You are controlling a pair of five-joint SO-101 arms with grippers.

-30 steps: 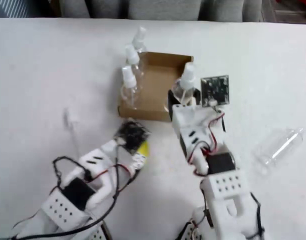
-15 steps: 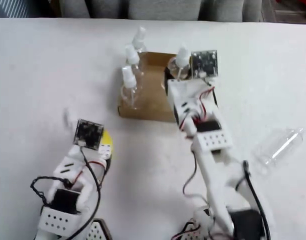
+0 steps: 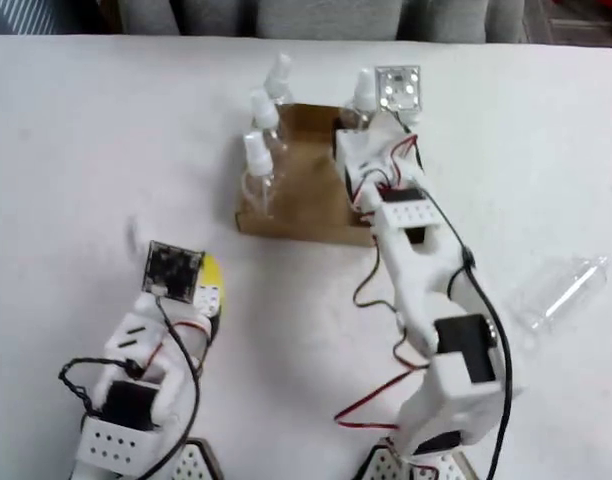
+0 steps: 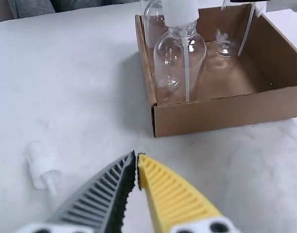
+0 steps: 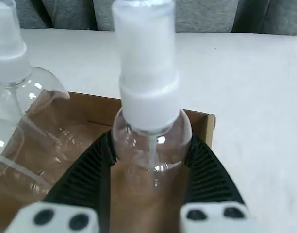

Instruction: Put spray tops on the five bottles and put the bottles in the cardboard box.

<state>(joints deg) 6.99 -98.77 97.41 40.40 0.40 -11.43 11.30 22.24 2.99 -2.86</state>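
The cardboard box [image 3: 306, 195] sits open on the table. At its far right corner the right gripper [image 5: 149, 145] clamps a capped bottle [image 5: 148, 97]. Near the box's front left, the left gripper [image 4: 137, 162] is closed and empty. Three capped bottles [image 3: 264, 115] line the box's left wall. An uncapped bottle [image 3: 556, 290] lies to the box's right, a spray top [image 4: 39, 165] to its left.

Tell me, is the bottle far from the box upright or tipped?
Tipped: the bottle lies on its side on the table.

No legible text, numbers or signs anywhere, cardboard box [image 4: 226, 109] walls plain brown, every bottle [image 4: 180, 56] inside it clear and unprinted, bench [image 4: 66, 87] around it plain white
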